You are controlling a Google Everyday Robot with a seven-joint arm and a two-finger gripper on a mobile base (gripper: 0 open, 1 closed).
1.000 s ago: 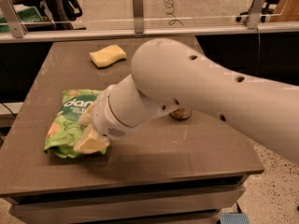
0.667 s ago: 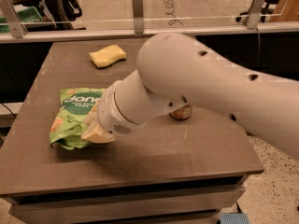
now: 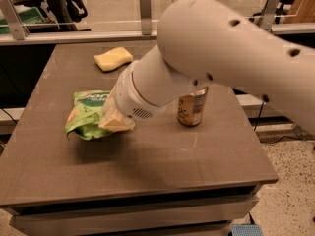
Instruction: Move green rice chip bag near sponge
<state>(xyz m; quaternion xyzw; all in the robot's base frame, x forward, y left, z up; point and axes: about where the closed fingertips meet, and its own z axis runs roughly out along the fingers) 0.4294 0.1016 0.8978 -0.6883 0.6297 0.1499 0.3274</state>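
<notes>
The gripper has its 2 cream fingers closed on the right edge of the green rice chip bag, which sits just left of them, slightly raised off the table. The sponge lies well beyond the fingers, and a can stands to their right.

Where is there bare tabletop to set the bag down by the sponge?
Bare table lies left of the sponge and between it and the green rice chip bag, held by the gripper. The front strip is bare too. Crowded: around the can under the arm.
</notes>
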